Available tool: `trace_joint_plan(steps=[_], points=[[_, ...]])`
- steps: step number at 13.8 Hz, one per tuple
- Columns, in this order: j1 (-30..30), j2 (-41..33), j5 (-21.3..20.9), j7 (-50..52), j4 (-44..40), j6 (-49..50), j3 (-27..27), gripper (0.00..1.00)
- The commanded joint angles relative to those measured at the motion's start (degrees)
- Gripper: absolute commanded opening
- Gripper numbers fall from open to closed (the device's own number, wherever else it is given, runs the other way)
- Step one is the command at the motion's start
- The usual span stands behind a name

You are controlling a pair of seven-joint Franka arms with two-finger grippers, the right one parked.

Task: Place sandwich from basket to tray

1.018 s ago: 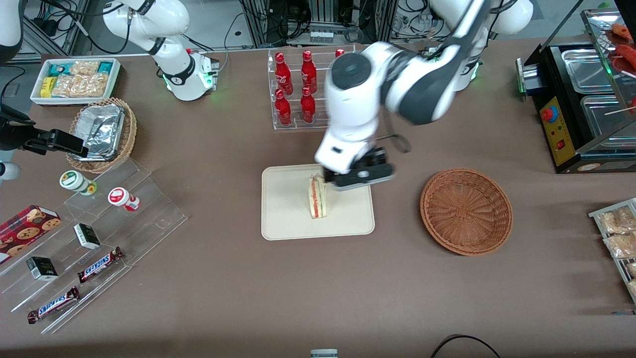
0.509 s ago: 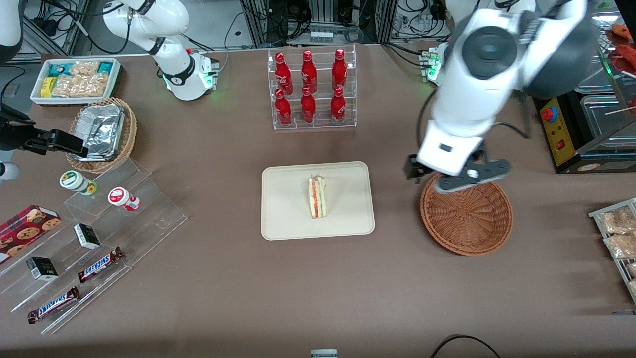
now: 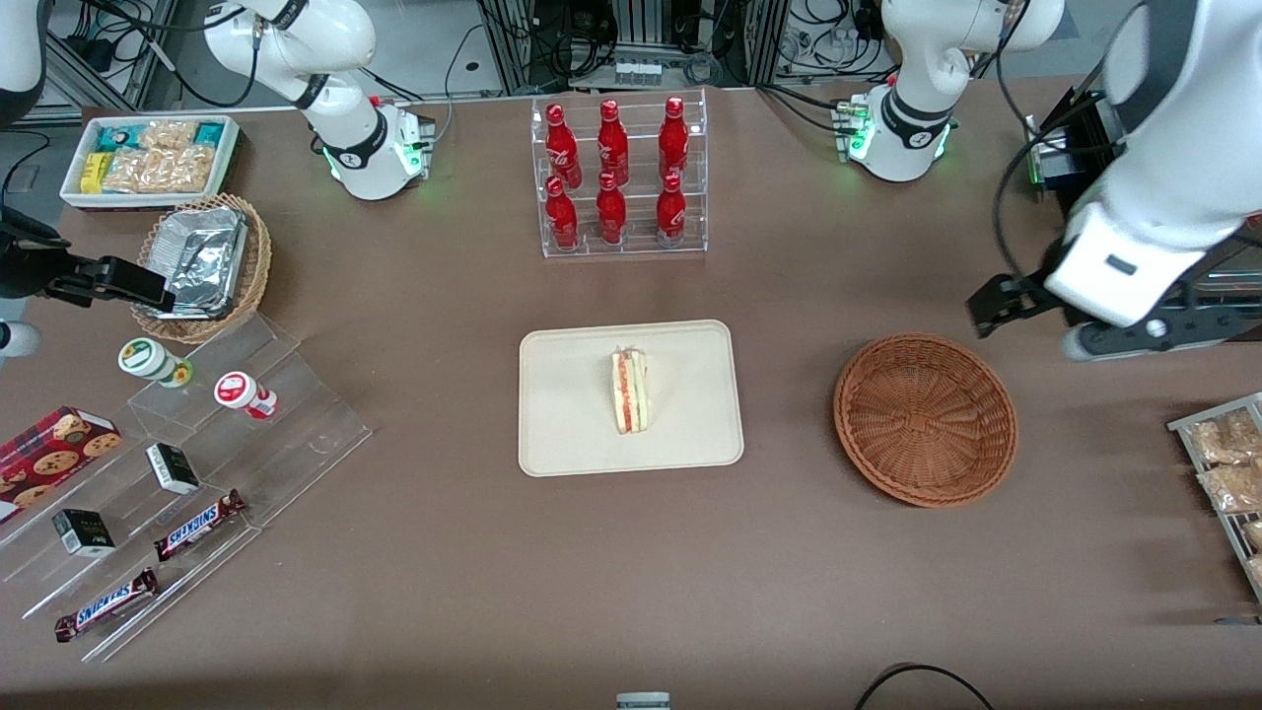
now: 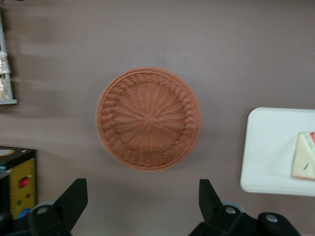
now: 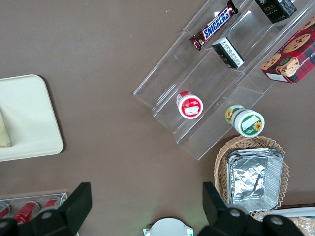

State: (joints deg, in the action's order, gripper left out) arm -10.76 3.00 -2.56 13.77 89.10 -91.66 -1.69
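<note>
The triangular sandwich point(image 3: 630, 390) of pale bread with a red and green stripe lies on the flat cream tray point(image 3: 572, 434). The round woven basket point(image 3: 925, 419) holds nothing. The gripper point(image 4: 142, 206) hangs spread above the table, near the basket.

Sandwich point(image 3: 629, 391): pale white bread with a red-orange and a green stripe along its cut edge.
Tray point(image 3: 562, 414): plain cream-beige.
Basket point(image 3: 925, 419): reddish-brown wicker, its weave radiating from the centre in rings.
Table point(image 3: 444, 572): flat dull brown.
Gripper point(image 4: 142, 191): black fingers spread apart under a white wrist, above the table beside the basket, toward the working arm's end.
Bottles point(image 3: 611, 148): glossy red with white lettering, in a clear rack.
Foil basket point(image 3: 258, 258): light tan wicker around crinkled silver.
Bars point(image 3: 200, 524): dark brown wrappers with blue-and-white lettering.
Cookie box point(image 3: 54, 444): red tartan printed with brown cookies.
</note>
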Motion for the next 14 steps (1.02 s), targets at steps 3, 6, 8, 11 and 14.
trace_joint_plan(steps=[3,6,8,11,14], points=[[6.1,-4.3,1.3,-9.4,4.2,0.9,0.8,1.00],[10.3,-4.6,1.2,-11.2,3.8,1.0,2.8,1.00],[10.9,-4.0,1.2,-11.3,2.3,1.0,3.4,1.00],[10.8,-3.9,1.9,-11.4,1.3,1.0,3.4,1.00],[10.7,-4.1,2.0,-11.7,1.2,1.2,3.4,1.00]])
